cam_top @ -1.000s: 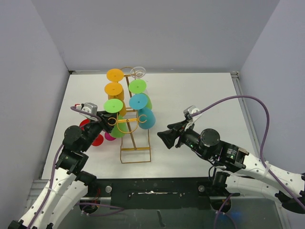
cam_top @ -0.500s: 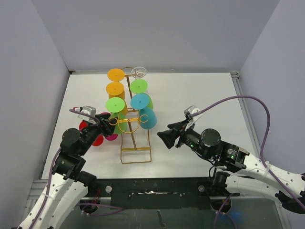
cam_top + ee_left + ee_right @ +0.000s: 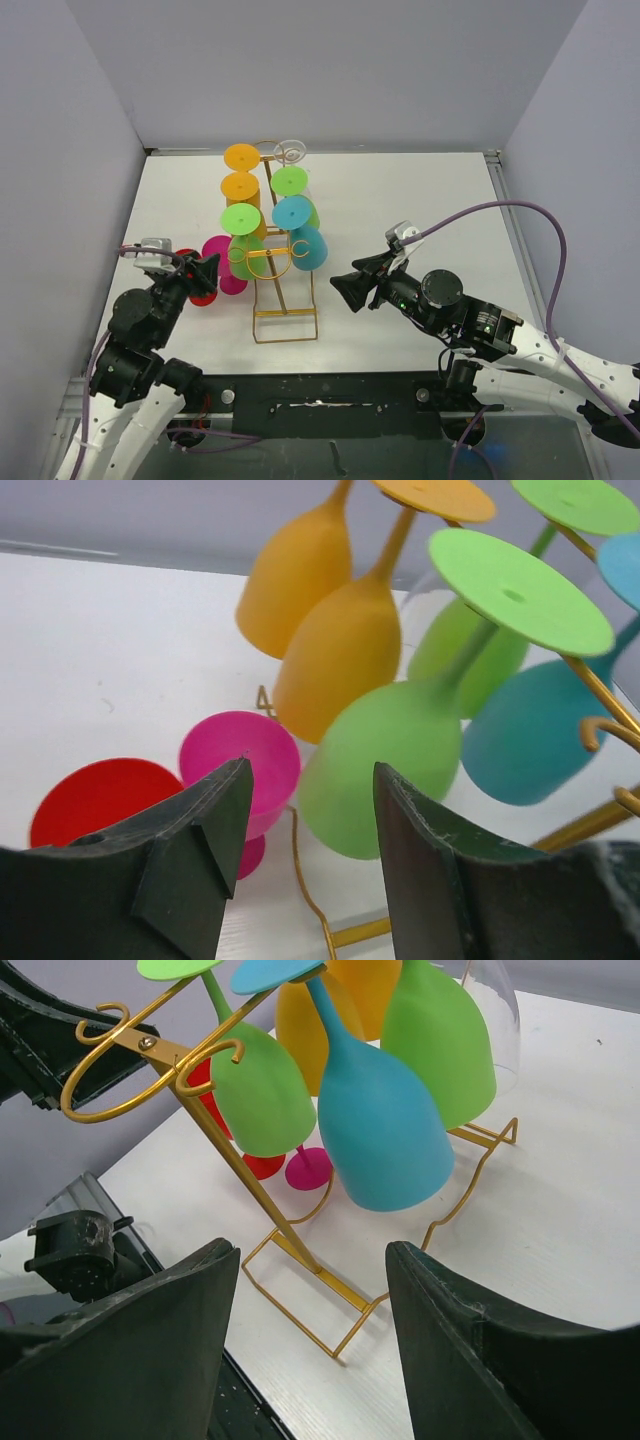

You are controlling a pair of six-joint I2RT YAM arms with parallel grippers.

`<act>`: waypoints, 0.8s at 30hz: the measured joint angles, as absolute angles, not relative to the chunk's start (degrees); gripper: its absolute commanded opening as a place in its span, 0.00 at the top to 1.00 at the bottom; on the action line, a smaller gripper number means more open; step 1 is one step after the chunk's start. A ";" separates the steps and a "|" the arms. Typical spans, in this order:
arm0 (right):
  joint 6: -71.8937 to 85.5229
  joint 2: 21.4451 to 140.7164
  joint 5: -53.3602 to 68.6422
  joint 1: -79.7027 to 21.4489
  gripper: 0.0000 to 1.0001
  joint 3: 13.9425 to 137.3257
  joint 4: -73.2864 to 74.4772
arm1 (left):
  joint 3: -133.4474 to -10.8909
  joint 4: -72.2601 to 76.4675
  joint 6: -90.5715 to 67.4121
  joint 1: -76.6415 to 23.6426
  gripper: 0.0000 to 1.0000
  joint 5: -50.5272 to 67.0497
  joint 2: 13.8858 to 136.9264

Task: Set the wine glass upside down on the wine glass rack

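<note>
A white table (image 3: 400, 200) is closed in by plain grey walls (image 3: 330, 70). Above its left half an orange glass (image 3: 241, 157) hangs bowl down, with a second orange glass (image 3: 239, 186) just nearer. To their right hang a light green glass (image 3: 293, 211) and a nearer blue glass (image 3: 308, 248), also bowl down. A clear glass (image 3: 290, 152) is farthest back. A red glass (image 3: 95, 795) stands upright on the table. A purple cable (image 3: 540, 215) arcs over the right side.

Wine glass rack (image 3: 240, 1169): thin gold wire, shiny metal. Blue glass (image 3: 385, 1135) and green glass (image 3: 385, 760): opaque, matt, smooth, plastic look. Clear glass (image 3: 290, 152) at far end: transparent, glossy. Bench (image 3: 400, 200): white, matt, faint grain. Left hand (image 3: 312, 770) fingers (image 3: 430, 860): matt black plastic, scuffed.
</note>
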State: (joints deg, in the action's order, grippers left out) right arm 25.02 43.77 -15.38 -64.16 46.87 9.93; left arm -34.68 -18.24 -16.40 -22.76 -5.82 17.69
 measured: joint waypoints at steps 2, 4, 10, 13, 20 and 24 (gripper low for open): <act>24.95 43.81 -15.38 -64.14 0.39 46.87 9.93 | -36.47 -21.37 -18.06 -22.76 0.53 -11.07 18.24; 24.93 43.90 -15.38 -64.14 0.39 46.87 9.91 | -38.63 -24.32 -20.51 -22.76 0.53 -16.82 19.94; 24.88 45.10 -15.38 -64.12 0.39 46.89 9.91 | -43.72 -31.55 -27.86 -22.76 0.54 -29.98 30.59; 24.91 45.28 -15.40 -64.12 0.39 46.89 9.91 | -45.30 -34.89 -30.74 -22.52 0.54 -33.67 36.34; 24.91 45.28 -15.40 -64.10 0.39 46.89 9.91 | -45.69 -39.07 -33.26 -14.90 0.59 -33.82 42.85; 24.91 45.28 -15.40 -64.10 0.39 46.89 9.91 | -45.69 -39.07 -32.86 -5.34 0.65 -29.56 42.87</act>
